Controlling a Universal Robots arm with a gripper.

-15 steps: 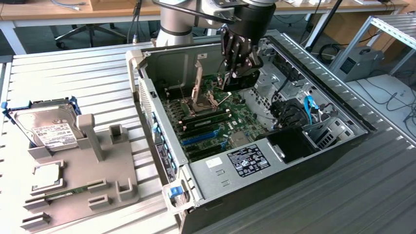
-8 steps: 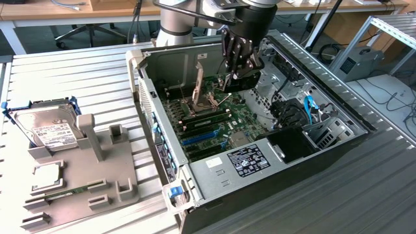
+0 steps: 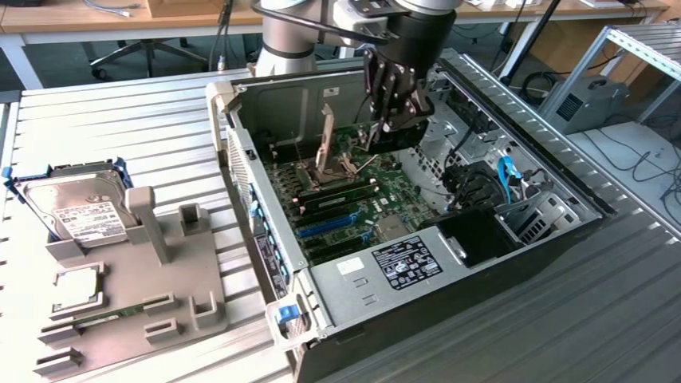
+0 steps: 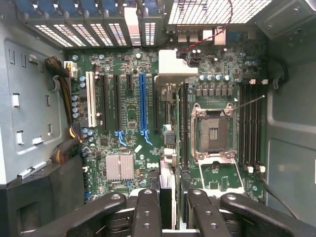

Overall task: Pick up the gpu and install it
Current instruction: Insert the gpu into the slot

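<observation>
Exterior view: the arm reaches down into the open computer case (image 3: 553,231), which lies on its side on the slatted table (image 3: 127,104). The gripper (image 3: 399,120) hangs above the motherboard (image 3: 352,199), fingers drawn in on the gpu (image 3: 391,136), a dark flat card held edge-down beneath the fingertips. At the exterior view's left, a grey parts stand (image 3: 159,279) carries a silver hard drive (image 3: 80,211) in a blue frame.

Wrist view: four black fingers (image 4: 148,212) close from both sides on the gpu, seen edge-on as a thin dark slab running away from the camera, its silver bracket (image 4: 173,66) at the far end near the rear slot covers (image 4: 94,32). It sits between the blue expansion slot (image 4: 142,101) and the empty CPU socket (image 4: 213,131), roughly over a black slot; whether the card edge touches the slot cannot be told.

Risks, as judged: the card looks slightly off the slot line, so pressing down could jam its edge connector on the slot wall. The bracket could catch the rear frame. A narrow edge grip could let the card tilt.
</observation>
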